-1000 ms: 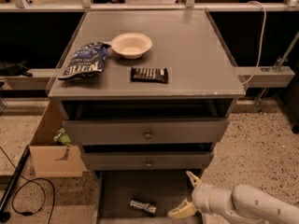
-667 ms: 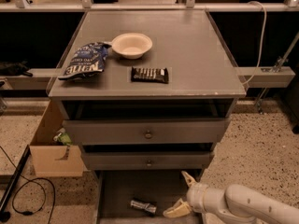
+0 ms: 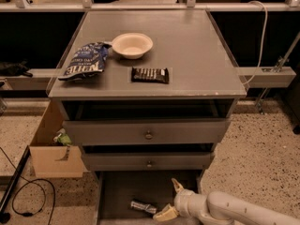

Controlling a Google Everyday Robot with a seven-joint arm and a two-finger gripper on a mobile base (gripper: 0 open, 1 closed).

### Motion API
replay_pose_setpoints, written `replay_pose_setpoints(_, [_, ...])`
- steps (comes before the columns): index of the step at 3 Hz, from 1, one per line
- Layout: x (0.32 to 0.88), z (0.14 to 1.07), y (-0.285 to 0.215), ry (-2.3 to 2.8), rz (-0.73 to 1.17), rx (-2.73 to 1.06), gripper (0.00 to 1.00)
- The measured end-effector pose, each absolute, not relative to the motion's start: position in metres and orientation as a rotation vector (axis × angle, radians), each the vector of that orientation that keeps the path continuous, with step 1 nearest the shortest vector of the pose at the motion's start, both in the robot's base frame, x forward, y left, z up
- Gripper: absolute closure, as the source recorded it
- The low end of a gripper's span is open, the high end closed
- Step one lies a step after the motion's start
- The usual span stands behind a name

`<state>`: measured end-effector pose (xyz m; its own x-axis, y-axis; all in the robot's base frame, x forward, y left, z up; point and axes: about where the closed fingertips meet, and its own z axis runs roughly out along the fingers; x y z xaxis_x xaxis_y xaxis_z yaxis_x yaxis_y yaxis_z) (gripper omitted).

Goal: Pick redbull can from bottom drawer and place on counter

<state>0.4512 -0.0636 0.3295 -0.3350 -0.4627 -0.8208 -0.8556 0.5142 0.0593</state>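
The redbull can (image 3: 143, 206) lies on its side on the dark floor of the open bottom drawer (image 3: 117, 196), near the drawer's front. My gripper (image 3: 169, 199) reaches in from the lower right and hangs over the drawer just right of the can. Its two pale fingers are spread apart, one pointing up and one down by the can's right end, and hold nothing. The counter (image 3: 197, 50) is the flat grey top of the cabinet above.
On the counter lie a dark candy bar (image 3: 150, 75), a white bowl (image 3: 132, 45) and a blue chip bag (image 3: 84, 61). Two knobbed drawers (image 3: 148, 134) stand slightly open above the bottom one. A cardboard box (image 3: 54, 149) and cables (image 3: 28, 196) are on the floor at left.
My gripper has moved left over the bottom drawer, closer to the can's right end. The fingers stay spread. The can has not moved.
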Motion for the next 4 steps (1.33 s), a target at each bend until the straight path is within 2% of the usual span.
replay_pose_setpoints(2, [0.461,0.258,-0.055,2.009,0.609,-1.049,0.0])
replay_pose_setpoints(4, [0.479,0.201,-0.017,2.028,0.652,-1.125,0.0])
